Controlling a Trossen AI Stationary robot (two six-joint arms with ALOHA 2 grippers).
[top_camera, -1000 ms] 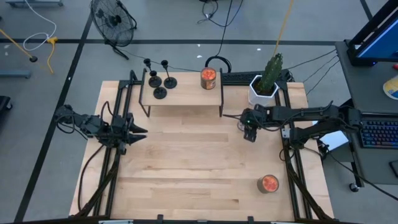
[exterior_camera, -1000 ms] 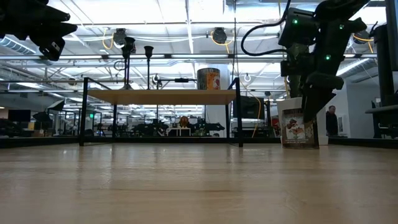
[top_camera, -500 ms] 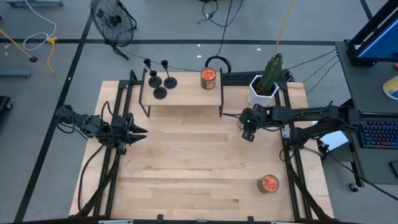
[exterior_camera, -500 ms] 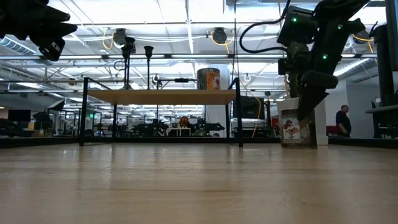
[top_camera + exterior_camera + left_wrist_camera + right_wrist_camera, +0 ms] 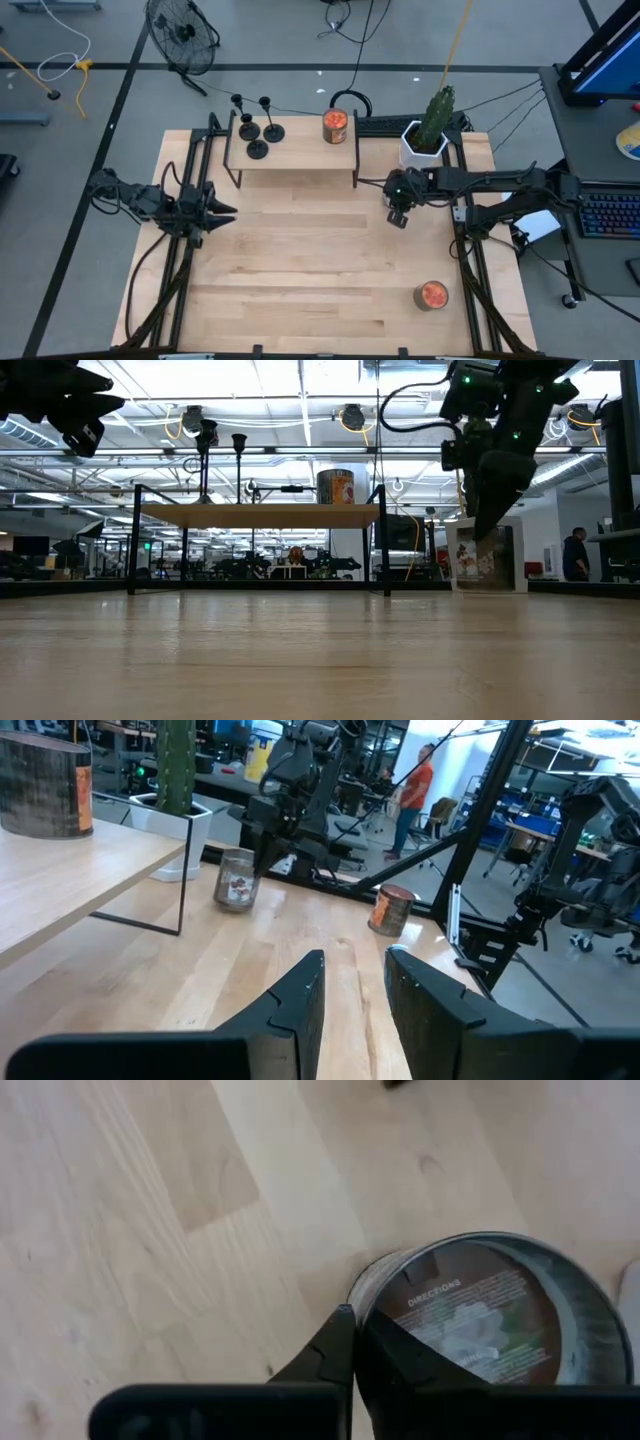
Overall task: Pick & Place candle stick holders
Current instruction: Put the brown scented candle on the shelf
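Three matte-black candle stick holders (image 5: 256,130) stand clustered at the left end of a small raised wooden shelf (image 5: 300,152) at the back of the light wood bench (image 5: 300,270), untouched; an orange-labelled tin (image 5: 335,125) shares the shelf. Right gripper (image 5: 398,213) hangs fingers-down right of the shelf, arm stretched in from the right edge, clamped on a glass jar with printed label (image 5: 490,1320), likely clearing it away first. Left gripper (image 5: 222,210) waits at the left edge, level, fingers slightly parted, empty. Another orange tin (image 5: 432,295) sits front right.
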